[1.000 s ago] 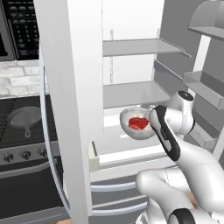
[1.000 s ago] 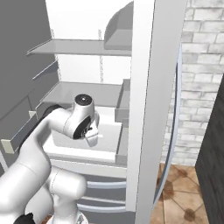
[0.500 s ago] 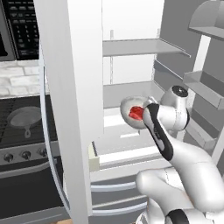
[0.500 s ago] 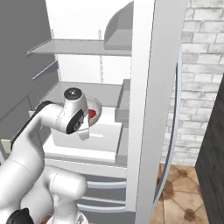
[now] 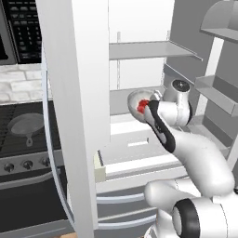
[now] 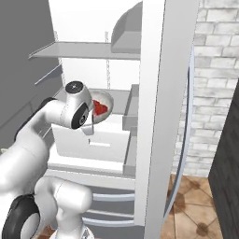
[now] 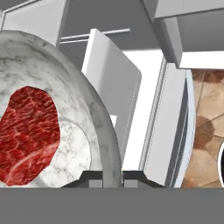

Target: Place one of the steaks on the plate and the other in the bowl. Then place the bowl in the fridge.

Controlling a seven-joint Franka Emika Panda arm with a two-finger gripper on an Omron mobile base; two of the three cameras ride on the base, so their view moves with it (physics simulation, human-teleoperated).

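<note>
My gripper [image 5: 151,109] is shut on the rim of the silvery speckled bowl [image 5: 136,101] and holds it tilted inside the open fridge [image 5: 148,49], just above the middle shelf. The deep red steak [image 5: 142,105] lies in the bowl. From the right side, the bowl [image 6: 106,100] and steak [image 6: 99,107] sit just past my hand, gripper [image 6: 92,120] below them. In the hand view the bowl [image 7: 103,127] with the steak [image 7: 28,131] covers the left, and my gripper [image 7: 113,177] clamps its rim. The plate and the other steak are out of view.
The fridge's left door [image 5: 69,116] stands open close on my left, the right door [image 6: 158,116] on my right, with door shelves [image 5: 216,90]. A white drawer bin [image 6: 100,140] sits below the bowl. A stove with a frying pan [image 5: 25,125] lies beyond the left door.
The arm has lifted the bowl with the steak from just over the lower bin up to the middle shelf's height and tilted it; the gripper stayed shut on the rim.
</note>
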